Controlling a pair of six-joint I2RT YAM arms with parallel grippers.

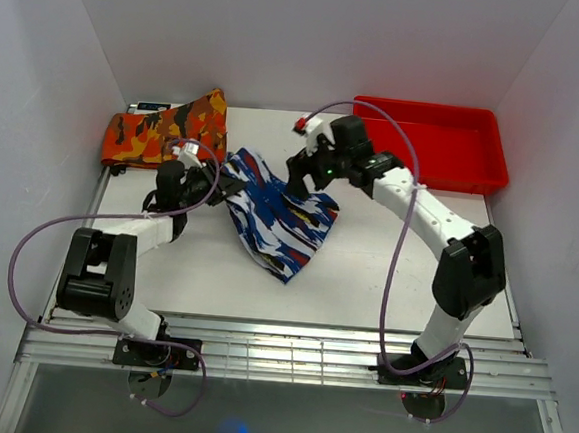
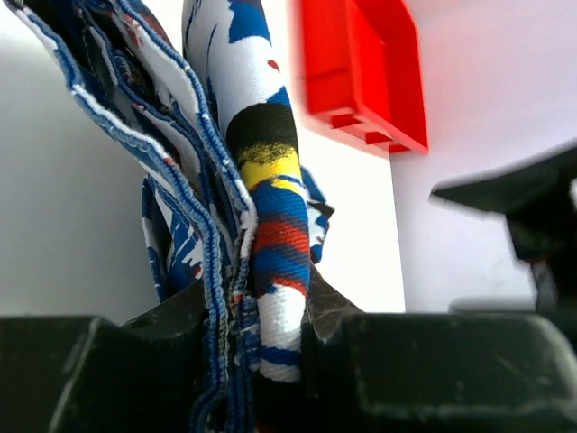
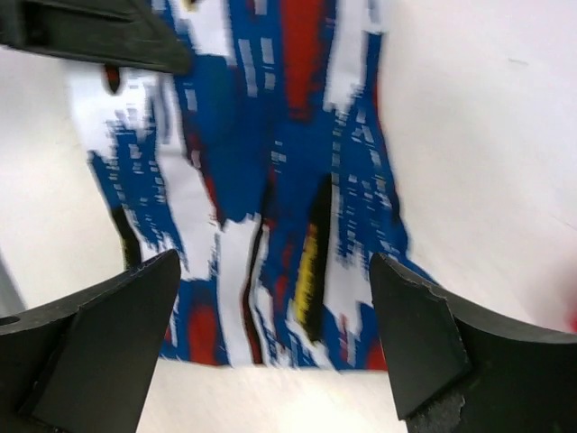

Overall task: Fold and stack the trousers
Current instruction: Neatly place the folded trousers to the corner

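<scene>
The blue, white and red print trousers [image 1: 274,220] hang folded from my left gripper, over the middle of the table. My left gripper [image 1: 215,178] is shut on their left edge and holds it raised; in the left wrist view the fabric [image 2: 261,234] runs up from between the closed jaws. My right gripper [image 1: 302,180] is open just above the trousers' far right part. In the right wrist view the print [image 3: 279,180] fills the space between the spread fingers [image 3: 415,334].
A folded orange camouflage garment [image 1: 164,129] lies at the back left. A red tray [image 1: 445,147] stands at the back right, also in the left wrist view [image 2: 361,68]. White walls enclose the table.
</scene>
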